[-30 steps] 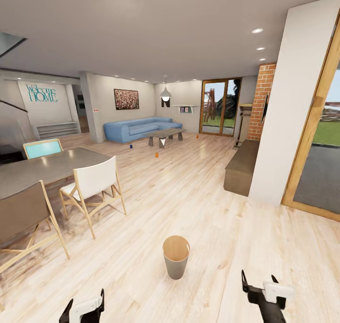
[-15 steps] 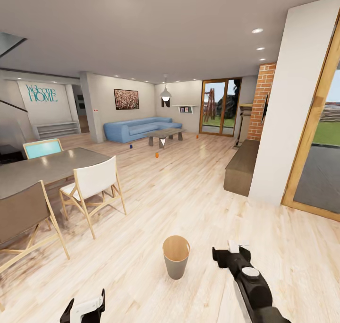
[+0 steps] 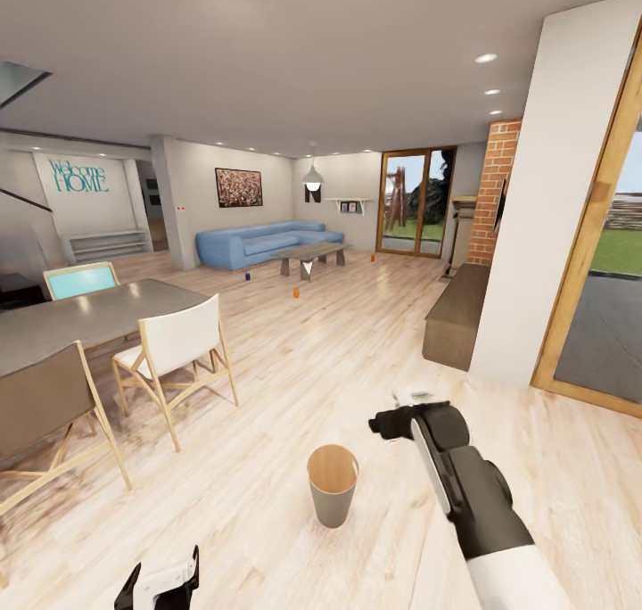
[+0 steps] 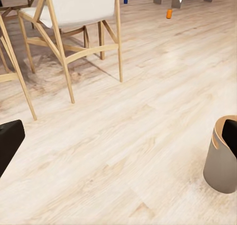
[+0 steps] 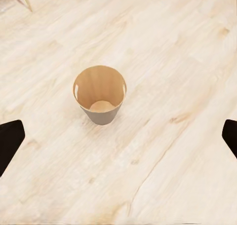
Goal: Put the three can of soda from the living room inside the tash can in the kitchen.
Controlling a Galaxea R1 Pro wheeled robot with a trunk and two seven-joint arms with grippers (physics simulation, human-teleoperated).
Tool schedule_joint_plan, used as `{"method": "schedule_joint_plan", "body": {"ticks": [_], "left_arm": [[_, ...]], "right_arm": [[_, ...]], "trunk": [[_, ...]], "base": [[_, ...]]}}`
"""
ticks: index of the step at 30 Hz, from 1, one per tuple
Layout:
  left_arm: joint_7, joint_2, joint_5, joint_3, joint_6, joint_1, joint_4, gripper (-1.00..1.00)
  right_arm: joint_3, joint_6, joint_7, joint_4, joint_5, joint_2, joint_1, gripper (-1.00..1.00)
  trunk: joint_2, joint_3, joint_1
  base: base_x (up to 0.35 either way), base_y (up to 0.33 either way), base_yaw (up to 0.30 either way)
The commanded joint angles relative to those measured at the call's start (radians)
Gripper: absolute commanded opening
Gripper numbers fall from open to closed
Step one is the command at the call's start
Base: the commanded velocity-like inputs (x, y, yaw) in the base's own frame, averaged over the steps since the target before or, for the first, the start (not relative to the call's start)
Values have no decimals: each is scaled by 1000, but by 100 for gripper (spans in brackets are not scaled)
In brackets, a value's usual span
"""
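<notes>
Wall lettering: we are reading "Welcome HOME" (image 3: pixel 79 176) in teal letters, in two lines, in the head view.
Where it stands: we are seeing it on the pale far wall (image 3: pixel 53 207) at the left, above the low white steps (image 3: pixel 107 244).
Framed picture: we are making out no words on the framed picture (image 3: pixel 238 186) on the wall behind the blue sofa (image 3: pixel 263 243); it is showing only a speckled reddish pattern.
Small wall shelf: we are seeing small coloured items on the shelf (image 3: pixel 349 204) beside the glass doors, too small to read.
Wrist views: we are finding no text, label or number there.
</notes>
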Motion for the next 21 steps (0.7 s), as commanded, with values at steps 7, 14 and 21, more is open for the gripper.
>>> {"method": "schedule_joint_plan", "body": {"ticks": [7, 14, 21], "left_arm": [[0, 0, 0, 0, 0, 0, 0, 100], [0, 0, 0, 0, 0, 0, -1, 100], [0, 0, 0, 0, 0, 0, -1, 100]], "right_arm": [[-75, 0, 65, 444, 3, -4, -246, 100], [-122, 0, 76, 798, 3, -7, -470, 100], [-248, 0, 82, 911, 1, -9, -534, 100]], "trunk": [[0, 0, 0], [0, 0, 0], [0, 0, 0]], "base": [[0, 0, 0], [0, 0, 0], [0, 0, 0]]}}
